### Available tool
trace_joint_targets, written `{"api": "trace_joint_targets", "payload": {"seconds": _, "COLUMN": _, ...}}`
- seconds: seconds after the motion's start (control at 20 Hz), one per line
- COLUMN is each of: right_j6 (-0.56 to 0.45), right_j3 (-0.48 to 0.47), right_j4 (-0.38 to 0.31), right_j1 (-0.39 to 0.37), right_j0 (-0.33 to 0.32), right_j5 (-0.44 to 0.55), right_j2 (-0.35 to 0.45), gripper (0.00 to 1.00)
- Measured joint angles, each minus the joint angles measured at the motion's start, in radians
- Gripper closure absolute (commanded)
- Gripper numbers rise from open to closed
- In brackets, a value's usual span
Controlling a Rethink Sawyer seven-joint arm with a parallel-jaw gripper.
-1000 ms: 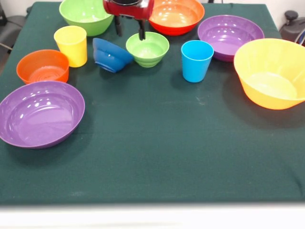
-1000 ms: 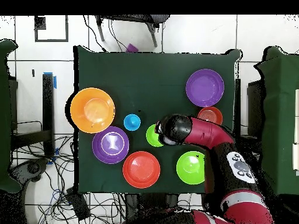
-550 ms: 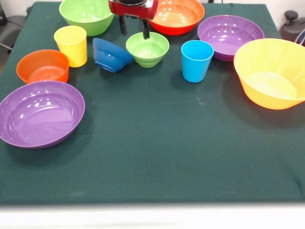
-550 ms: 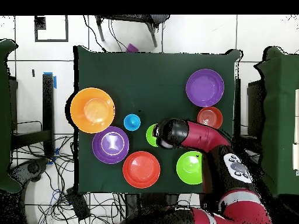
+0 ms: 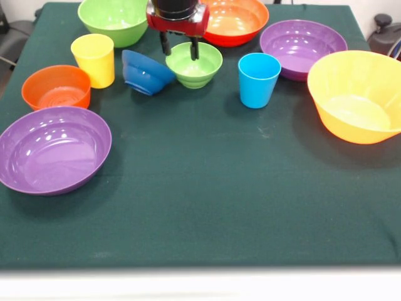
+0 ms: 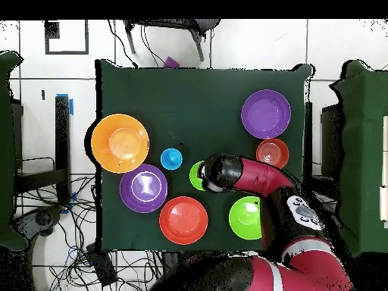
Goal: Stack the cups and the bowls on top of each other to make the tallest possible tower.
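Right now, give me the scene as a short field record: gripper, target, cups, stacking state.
gripper: red and black gripper, open, fingers straddling the near-left rim of the small green plastic bowl
left neighbour: small dark blue plastic bowl, tilted, beside the green one
cups: yellow plastic tumbler and light blue plastic tumbler, both upright, standing apart
largest bowl: big orange-yellow plastic bowl, upright at the table edge
stacking: nothing stacked yet; every piece sits separately on the dark green tablecloth
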Motion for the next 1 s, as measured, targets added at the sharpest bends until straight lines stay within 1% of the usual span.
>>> {"api": "trace_joint_targets", "payload": {"seconds": 0.55, "right_j6": 0.0, "right_j3": -0.063, "right_j4": -0.005, "right_j1": 0.034, "right_j0": 0.0, "right_j5": 0.0, "right_j2": -0.007, "gripper": 0.0}}
{"api": "trace_joint_targets", "payload": {"seconds": 1.0, "right_j6": 0.0, "right_j3": -0.123, "right_j4": -0.022, "right_j1": 0.037, "right_j0": 0.0, "right_j5": 0.0, "right_j2": -0.007, "gripper": 0.0}}
